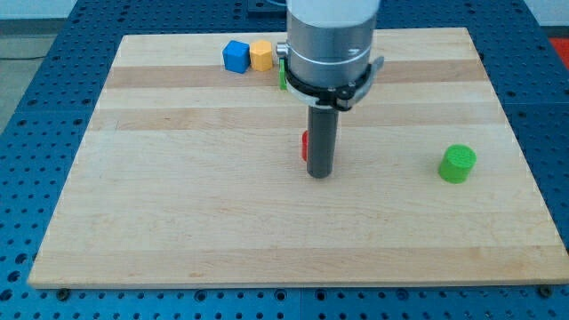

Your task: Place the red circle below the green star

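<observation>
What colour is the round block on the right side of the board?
Green. The round block shows clearly in the camera view, alone at the view's right.

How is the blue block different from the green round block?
The blue block is blue and boxy with flat sides and corners; the green round block is green and a short cylinder. The blue block sits near the view's top, touching an orange block; the green round one stands alone at the view's right. Both rest on the wooden board, away from my tip.

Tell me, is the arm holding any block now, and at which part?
Nothing is held. My tip is a bare rod that cannot grasp. It stands just in front of the small red block, which it mostly hides; contact cannot be told.
</observation>
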Controlling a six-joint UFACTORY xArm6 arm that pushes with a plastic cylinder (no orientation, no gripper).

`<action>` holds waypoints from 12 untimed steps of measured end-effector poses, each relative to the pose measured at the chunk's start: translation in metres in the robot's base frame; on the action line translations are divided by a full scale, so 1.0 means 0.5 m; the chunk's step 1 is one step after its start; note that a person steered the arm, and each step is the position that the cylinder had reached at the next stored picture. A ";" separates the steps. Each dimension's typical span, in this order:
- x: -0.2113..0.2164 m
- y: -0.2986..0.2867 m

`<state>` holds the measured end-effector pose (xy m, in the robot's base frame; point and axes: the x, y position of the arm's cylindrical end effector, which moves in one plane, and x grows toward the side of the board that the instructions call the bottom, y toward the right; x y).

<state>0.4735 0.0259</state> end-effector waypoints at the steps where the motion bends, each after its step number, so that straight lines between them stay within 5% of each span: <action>1: -0.090 0.000; 5: -0.212 0.017; 10: -0.212 -0.016; 12: -0.200 -0.135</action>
<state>0.3737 -0.0414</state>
